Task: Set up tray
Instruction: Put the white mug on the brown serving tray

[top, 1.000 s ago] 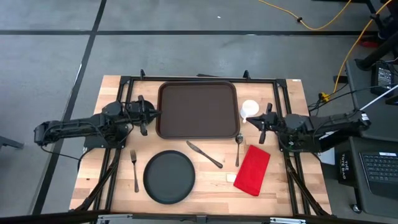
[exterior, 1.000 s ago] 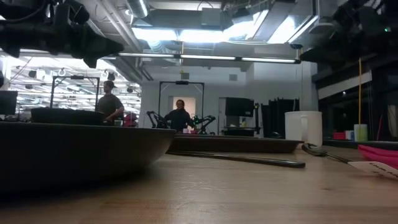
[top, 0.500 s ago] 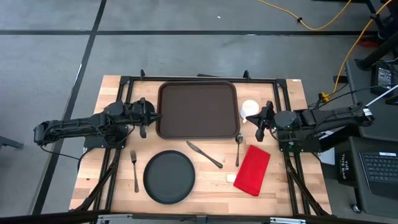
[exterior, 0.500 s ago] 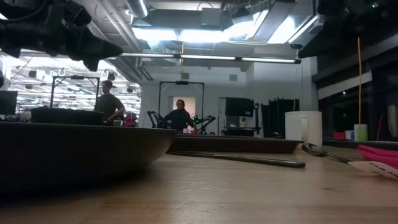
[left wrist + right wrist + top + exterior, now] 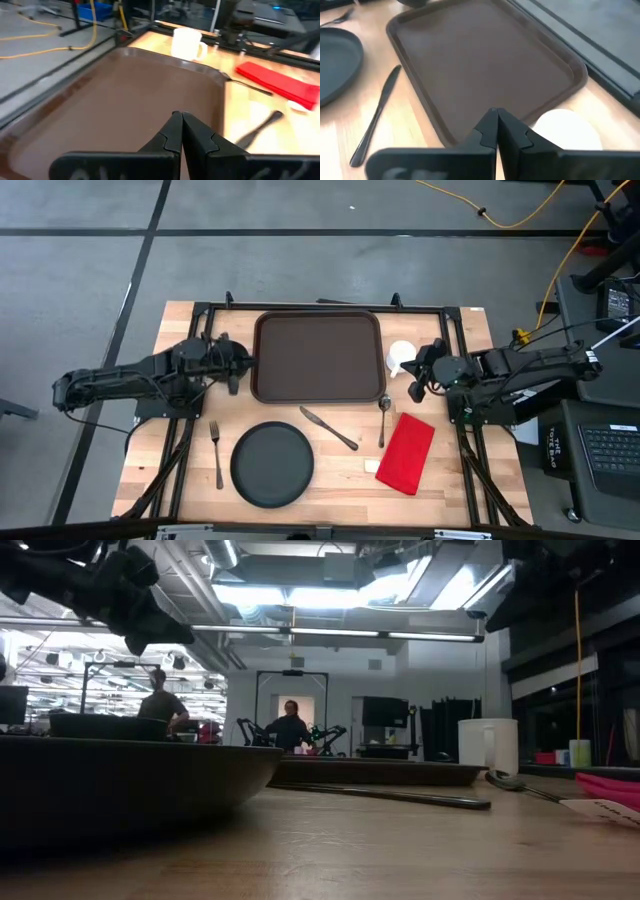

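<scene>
You see the tray at the tabletop's back edge, the cup on its right. In front lie the plate, knife, spoon and napkin.

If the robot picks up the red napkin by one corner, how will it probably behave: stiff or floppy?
The red napkin looks like folded cloth or paper lying flat on the table, so it would probably hang limp and may unfold. It seems thin, so likely very light. Pushed, it would probably slide or wrinkle, not roll.
</scene>
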`<state>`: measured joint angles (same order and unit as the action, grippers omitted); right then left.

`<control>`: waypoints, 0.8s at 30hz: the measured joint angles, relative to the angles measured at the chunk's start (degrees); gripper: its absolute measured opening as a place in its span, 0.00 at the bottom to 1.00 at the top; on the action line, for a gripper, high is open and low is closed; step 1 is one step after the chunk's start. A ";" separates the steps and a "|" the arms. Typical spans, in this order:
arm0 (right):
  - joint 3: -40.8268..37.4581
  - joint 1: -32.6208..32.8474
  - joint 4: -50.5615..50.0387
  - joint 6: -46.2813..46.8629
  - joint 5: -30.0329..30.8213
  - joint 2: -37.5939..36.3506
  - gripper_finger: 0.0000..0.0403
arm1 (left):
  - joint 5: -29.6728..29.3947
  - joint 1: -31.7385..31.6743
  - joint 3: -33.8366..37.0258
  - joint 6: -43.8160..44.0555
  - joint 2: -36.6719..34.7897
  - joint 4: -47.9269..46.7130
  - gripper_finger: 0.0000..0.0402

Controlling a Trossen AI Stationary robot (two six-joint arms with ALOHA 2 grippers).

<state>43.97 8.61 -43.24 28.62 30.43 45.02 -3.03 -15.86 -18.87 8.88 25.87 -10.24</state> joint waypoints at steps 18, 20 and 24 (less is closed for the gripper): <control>7.40 -19.07 -12.45 8.64 -8.32 1.26 0.06 | -4.43 0.00 -1.47 0.44 10.19 1.76 0.00; 7.40 -21.94 -12.44 8.60 -10.17 2.35 0.06 | -4.43 0.00 -1.51 -0.47 10.68 3.53 0.00; 7.40 -26.91 -12.41 3.85 -15.48 4.30 0.06 | -3.29 0.00 -1.57 -3.86 10.79 6.67 0.00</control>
<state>51.37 -18.30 -55.64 32.46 14.95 49.32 -6.32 -15.86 -20.44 5.02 36.67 -3.57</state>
